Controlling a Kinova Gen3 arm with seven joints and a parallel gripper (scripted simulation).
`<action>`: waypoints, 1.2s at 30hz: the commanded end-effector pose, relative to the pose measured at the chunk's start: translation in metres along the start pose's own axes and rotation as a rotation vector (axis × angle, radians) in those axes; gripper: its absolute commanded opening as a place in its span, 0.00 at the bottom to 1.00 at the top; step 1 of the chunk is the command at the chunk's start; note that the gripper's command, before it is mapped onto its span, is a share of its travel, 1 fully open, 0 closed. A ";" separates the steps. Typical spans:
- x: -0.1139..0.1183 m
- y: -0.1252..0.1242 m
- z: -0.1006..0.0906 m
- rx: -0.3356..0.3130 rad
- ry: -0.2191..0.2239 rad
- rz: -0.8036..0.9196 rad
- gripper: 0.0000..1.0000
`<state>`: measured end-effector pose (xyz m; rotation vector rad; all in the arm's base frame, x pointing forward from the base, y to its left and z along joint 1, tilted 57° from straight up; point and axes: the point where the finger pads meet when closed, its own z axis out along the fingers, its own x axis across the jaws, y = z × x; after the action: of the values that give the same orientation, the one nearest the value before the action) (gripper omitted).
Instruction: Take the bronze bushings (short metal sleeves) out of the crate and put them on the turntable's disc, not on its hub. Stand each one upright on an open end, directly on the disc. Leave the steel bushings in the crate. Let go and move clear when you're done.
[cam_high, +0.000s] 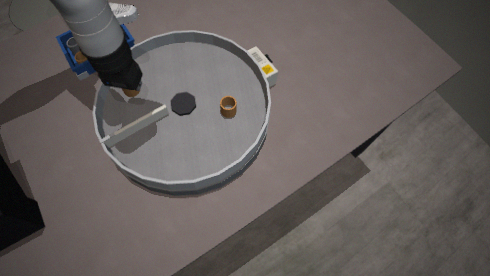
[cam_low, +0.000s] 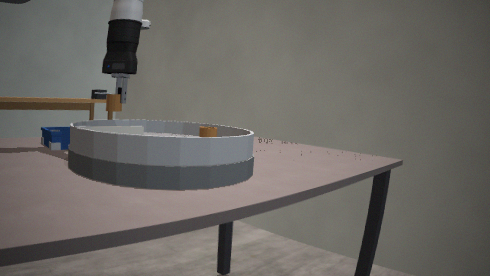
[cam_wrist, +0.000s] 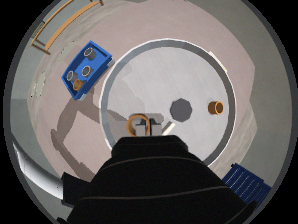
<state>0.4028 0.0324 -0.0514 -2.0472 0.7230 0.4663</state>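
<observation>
My gripper (cam_low: 121, 96) (cam_wrist: 147, 124) is shut on the wall of a bronze bushing (cam_high: 131, 93) (cam_low: 114, 103) (cam_wrist: 129, 126), which hangs upright above the left part of the turntable's disc (cam_high: 200, 150) (cam_wrist: 165, 65), higher than the rim. Another bronze bushing (cam_high: 228, 110) (cam_low: 208, 132) (cam_wrist: 216, 108) stands upright on the disc, right of the dark hub (cam_high: 183, 103) (cam_wrist: 181, 110). The blue crate (cam_low: 57, 139) (cam_wrist: 101, 69) holds one bronze bushing (cam_high: 80, 57) (cam_wrist: 78, 84) and three steel bushings (cam_wrist: 90, 52) (cam_wrist: 86, 71) (cam_wrist: 71, 76). The arm partly hides the crate in the top view.
A raised wall (cam_high: 240, 167) (cam_low: 160, 150) rings the disc. A pale bar (cam_high: 135, 127) (cam_wrist: 169, 128) reaches inward from that wall toward the hub, close to the held bushing. A white box with a yellow label (cam_high: 268, 69) sits outside the wall.
</observation>
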 end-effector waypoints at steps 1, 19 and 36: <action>-0.003 0.002 0.003 -0.002 -0.003 -0.006 0.00; -0.003 0.003 0.022 -0.002 -0.002 -0.006 0.00; -0.003 0.003 0.022 -0.002 -0.002 -0.006 0.00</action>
<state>0.3981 0.0494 -0.0622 -2.0501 0.7168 0.4696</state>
